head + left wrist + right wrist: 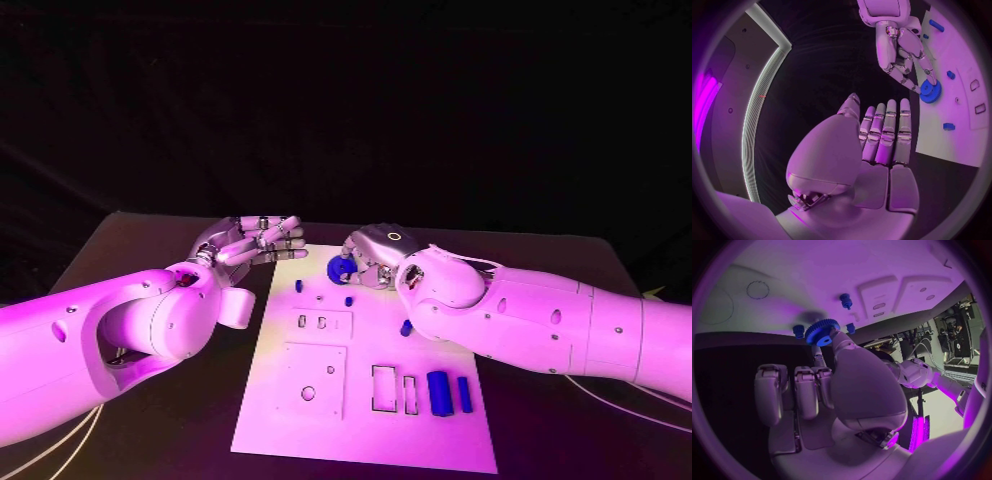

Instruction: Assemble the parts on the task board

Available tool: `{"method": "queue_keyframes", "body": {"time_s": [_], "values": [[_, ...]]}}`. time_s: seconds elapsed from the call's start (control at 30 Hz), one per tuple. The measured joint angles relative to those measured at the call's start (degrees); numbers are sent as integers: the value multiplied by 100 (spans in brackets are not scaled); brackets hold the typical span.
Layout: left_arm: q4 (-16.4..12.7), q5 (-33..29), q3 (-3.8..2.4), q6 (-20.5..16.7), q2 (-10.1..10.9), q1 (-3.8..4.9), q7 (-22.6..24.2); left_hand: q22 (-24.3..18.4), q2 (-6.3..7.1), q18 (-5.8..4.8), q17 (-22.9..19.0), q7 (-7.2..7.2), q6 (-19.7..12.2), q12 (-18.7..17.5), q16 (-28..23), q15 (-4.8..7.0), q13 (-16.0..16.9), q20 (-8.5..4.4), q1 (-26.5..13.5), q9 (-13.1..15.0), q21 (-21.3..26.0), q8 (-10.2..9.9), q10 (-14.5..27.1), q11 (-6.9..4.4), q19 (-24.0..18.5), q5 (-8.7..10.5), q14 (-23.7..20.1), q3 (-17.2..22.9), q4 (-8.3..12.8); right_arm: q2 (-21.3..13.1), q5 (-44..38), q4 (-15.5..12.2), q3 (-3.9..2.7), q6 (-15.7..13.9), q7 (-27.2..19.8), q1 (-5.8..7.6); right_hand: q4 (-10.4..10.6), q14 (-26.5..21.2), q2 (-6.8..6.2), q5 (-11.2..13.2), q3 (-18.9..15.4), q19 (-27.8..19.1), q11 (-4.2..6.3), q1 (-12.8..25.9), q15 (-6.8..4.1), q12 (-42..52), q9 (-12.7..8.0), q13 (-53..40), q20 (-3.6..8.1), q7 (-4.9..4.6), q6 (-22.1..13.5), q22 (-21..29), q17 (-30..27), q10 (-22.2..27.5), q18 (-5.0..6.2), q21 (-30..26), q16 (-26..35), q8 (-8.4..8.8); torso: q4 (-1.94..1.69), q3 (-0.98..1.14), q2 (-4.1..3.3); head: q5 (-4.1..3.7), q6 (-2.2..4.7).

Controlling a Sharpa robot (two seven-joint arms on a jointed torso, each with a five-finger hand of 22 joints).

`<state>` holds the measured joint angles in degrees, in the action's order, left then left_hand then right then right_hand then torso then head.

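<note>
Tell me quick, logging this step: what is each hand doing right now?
Left hand: open, fingers straight, holding nothing.
Right hand: pinching the blue gear over the task board.

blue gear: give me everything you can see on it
The gear is a small blue toothed wheel with a raised hub and centre hole, looking like plastic. The right robot hand pinches it at its fingertips, holding it near the far end of the white board. In the right wrist view it sits tilted, hub facing the camera, between two small blue pegs. It is held clear of the board.
</note>
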<state>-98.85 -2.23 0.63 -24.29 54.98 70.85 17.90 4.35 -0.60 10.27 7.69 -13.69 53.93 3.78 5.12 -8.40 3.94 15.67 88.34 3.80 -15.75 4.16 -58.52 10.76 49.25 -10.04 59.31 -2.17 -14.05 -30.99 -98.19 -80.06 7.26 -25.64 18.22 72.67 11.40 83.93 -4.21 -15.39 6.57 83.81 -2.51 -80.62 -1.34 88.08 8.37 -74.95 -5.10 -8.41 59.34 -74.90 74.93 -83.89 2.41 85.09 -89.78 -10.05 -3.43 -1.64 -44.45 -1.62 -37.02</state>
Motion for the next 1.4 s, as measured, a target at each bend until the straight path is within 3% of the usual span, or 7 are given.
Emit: {"method": "queue_keyframes", "body": {"time_s": [0.57,0.73,0.87,0.9,1.03,1.4], "values": [[5,0,0,22,2,0,-33,-6,0,0,-1,0,0,0,0,-20,0,21,0,0,0,0,0,0,-21,0,-20,0,0,54,-81,88,4,130,106,-9,16,0,-69,12,16,0,0,22,0,0,31,1,0,53,59,-4,-1,0,9,0,0,63,-2,-1,4,-5,-7],[5,0,0,26,4,0,-38,-6,0,1,-1,0,0,0,0,-19,0,21,0,0,0,0,0,0,-21,0,-20,0,0,83,-90,109,5,154,115,-12,57,0,-146,189,21,0,0,99,0,-24,8,1,0,119,118,-4,-1,0,12,0,0,169,-4,-1,3,-1,-7],[4,0,0,28,6,0,-41,-6,0,1,-1,0,0,0,0,-20,0,21,0,0,0,0,0,0,-21,0,-20,0,0,98,-94,133,4,154,119,-11,117,20,-218,343,0,0,-36,176,24,-45,-23,2,0,63,-63,-3,-1,-10,13,0,0,284,-6,-1,3,2,-13],[4,0,0,29,6,0,-42,-6,0,0,0,0,0,0,0,-19,0,21,0,0,0,0,0,0,-21,0,-20,0,0,101,-95,142,5,154,120,-12,153,10,-265,368,-26,0,-76,223,54,-45,-43,2,0,38,-131,-3,-2,-9,12,0,0,335,-5,-1,3,2,-14],[4,0,0,36,5,0,-47,-6,0,0,5,0,0,0,0,-19,0,21,0,0,0,0,0,0,-21,0,-20,0,0,107,-96,162,9,152,125,-16,303,0,-418,380,-176,32,-74,376,63,-45,-91,2,-32,-2,-354,-3,-2,-10,14,-24,0,521,-3,-1,2,3,-17],[34,0,0,66,-3,0,-64,-5,0,0,4,0,0,0,-26,-19,0,21,0,0,0,0,0,0,-21,0,-20,0,0,108,-93,193,10,154,152,-18,357,20,-426,411,-230,11,-115,384,83,-45,-91,3,-54,-20,-371,-2,-2,-9,15,-24,0,544,-2,0,2,-9,-16]]}}
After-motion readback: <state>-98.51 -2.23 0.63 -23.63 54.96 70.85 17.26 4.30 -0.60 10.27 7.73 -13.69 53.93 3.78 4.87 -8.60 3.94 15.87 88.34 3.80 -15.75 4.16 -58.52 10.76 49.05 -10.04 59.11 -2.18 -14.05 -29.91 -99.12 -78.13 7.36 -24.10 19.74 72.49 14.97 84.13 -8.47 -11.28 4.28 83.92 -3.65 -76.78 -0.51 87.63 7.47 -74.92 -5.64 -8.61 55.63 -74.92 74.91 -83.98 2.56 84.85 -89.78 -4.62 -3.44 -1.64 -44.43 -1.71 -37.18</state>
